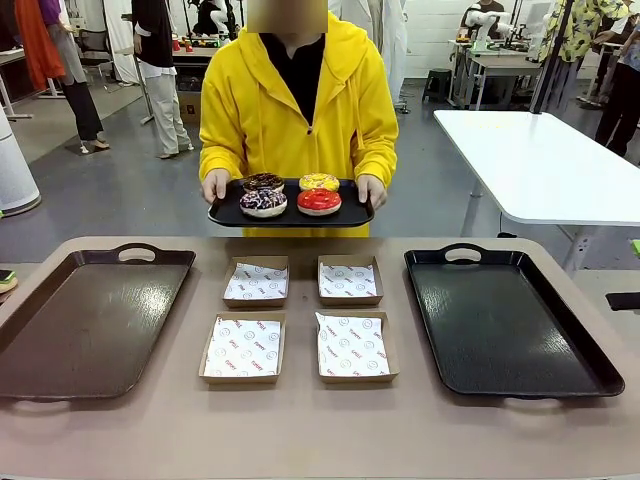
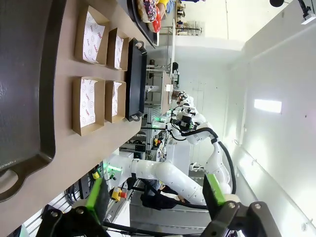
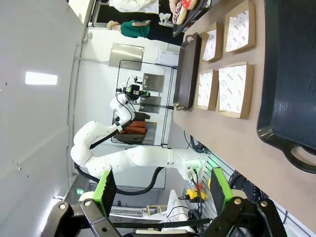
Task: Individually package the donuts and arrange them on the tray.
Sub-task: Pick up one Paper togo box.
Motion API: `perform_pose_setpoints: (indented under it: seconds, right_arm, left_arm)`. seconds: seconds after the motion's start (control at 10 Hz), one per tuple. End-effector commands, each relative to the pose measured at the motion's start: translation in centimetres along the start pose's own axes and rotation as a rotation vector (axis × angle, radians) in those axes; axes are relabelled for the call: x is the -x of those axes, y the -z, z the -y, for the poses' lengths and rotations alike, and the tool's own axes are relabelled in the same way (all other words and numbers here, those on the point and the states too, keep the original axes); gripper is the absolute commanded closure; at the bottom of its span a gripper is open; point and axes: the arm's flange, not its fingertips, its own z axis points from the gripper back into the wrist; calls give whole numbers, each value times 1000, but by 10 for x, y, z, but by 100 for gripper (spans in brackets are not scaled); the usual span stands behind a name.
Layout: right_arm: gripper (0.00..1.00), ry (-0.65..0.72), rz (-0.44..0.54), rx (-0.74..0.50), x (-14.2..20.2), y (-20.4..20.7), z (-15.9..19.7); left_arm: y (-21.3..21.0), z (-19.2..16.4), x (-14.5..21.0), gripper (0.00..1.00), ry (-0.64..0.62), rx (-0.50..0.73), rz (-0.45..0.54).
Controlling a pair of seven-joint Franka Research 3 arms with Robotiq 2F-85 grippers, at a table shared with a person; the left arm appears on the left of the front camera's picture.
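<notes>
Frontward, donuts (image 1: 319, 201), wrist-side, left hand (image 2: 154, 195), right hand (image 3: 163, 190) spread

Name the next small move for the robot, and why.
Probably reach the right gripper, open, toward the glossy red donut: all four donuts sit on the small tray the person holds beyond the table's far edge, and the four paper-lined boxes lie empty.

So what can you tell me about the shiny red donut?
The red donut is a ring with glossy red icing over a paler base. It lies flat on the small black tray that a person holds beyond the table, beside the sprinkled donut and just in front of the yellow-iced donut.
</notes>
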Motion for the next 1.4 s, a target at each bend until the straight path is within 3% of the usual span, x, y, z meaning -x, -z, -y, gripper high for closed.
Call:
perform_pose_setpoints:
  seconds: [0.0, 0.6, 1.0, 1.3]
  right_arm:
    - [0, -1, 0, -7, 0, -1, 0]
    - [0, -1, 0, -7, 0, -1, 0]
    - [0, -1, 0, -7, 0, -1, 0]
    - [0, -1, 0, -7, 0, -1, 0]
  left_arm:
    - [-2, 0, 1, 0, -5, -13, 5]
    - [0, 0, 0, 0, 0, 0, 0]
    - [14, 34, -28, 0, 20, -149, 50]
    - [57, 69, -62, 0, 56, -270, 22]
